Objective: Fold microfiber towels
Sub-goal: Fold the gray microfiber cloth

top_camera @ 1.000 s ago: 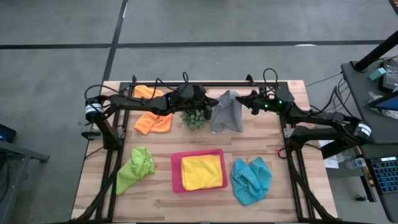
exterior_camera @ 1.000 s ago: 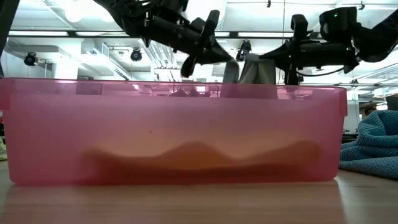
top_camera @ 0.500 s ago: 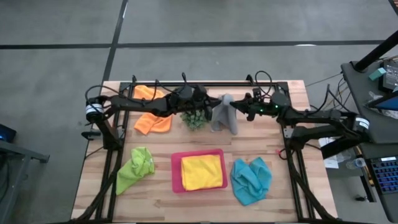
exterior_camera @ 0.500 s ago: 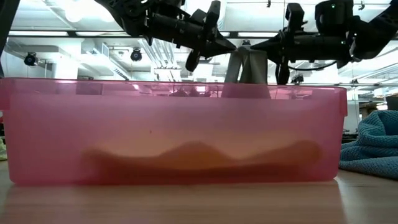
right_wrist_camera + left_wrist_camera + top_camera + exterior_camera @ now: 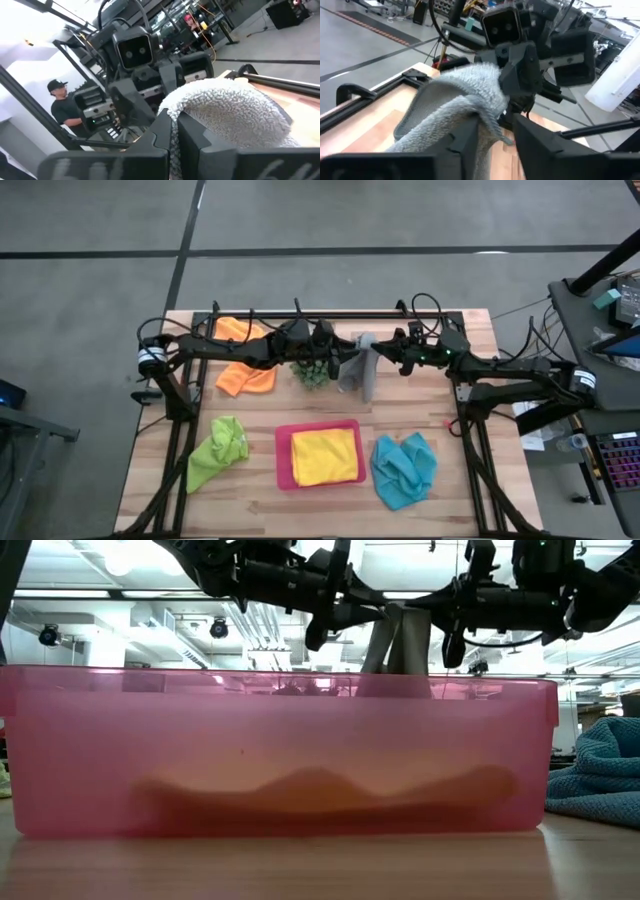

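High view: grey towel [image 5: 358, 367] hangs lifted at 12 o'clock of the pink tray [image 5: 283, 457], between left gripper [image 5: 338, 357] and right gripper [image 5: 378, 351].

Left wrist view: fingers [image 5: 465, 137] spread, towel edge between them.

Right wrist view: fingers [image 5: 165, 122] pinched on towel (person behind).

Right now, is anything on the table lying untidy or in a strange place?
Yes. The lime green towel and light blue towel lie crumpled near the pink tray. The grey towel hangs bunched between both tools beside the small plant.
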You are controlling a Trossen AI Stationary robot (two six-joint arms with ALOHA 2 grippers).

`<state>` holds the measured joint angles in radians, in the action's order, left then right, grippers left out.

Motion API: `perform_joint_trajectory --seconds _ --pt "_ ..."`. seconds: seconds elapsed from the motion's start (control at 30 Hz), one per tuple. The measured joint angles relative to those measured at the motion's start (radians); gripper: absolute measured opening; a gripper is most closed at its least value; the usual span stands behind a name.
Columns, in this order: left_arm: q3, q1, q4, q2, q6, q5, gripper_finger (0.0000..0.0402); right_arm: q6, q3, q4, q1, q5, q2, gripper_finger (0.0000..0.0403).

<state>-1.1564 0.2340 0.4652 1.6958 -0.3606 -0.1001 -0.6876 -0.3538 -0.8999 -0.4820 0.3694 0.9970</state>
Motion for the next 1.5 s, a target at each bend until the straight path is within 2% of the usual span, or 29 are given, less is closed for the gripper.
perform_joint_trajectory --seconds 0.13,0.23,0.4,0.8,0.97,1.17,1.5 --pt "0.0 0.0 0.006 0.0 0.0 0.0 0.0156 0.001 0.001 0.004 0.0 -0.003 0.006 0.0009" --pt "0.0 0.0 0.009 0.0 0.0 0.0 0.0175 0.005 0.001 0.004 0.0 -0.007 0.009 0.0009" --pt "-0.001 0.002 0.034 0.017 0.0 0.005 0.018 0.015 0.001 0.001 0.01 -0.04 0.028 0.0009" --pt "-0.003 0.009 0.107 0.051 0.002 0.032 0.0178 0.048 -0.033 -0.003 0.051 -0.041 0.085 0.0009" --pt "-0.004 0.009 0.102 0.051 0.009 0.035 0.0134 0.052 -0.037 -0.003 0.053 -0.056 0.11 0.0009" --pt "-0.003 0.009 0.093 0.051 0.028 0.03 0.0018 0.052 -0.037 -0.003 0.053 -0.056 0.111 0.0009" --pt "-0.002 0.009 0.092 0.035 0.068 0.031 0.0001 0.099 -0.046 0.048 0.053 -0.048 0.112 0.0022"
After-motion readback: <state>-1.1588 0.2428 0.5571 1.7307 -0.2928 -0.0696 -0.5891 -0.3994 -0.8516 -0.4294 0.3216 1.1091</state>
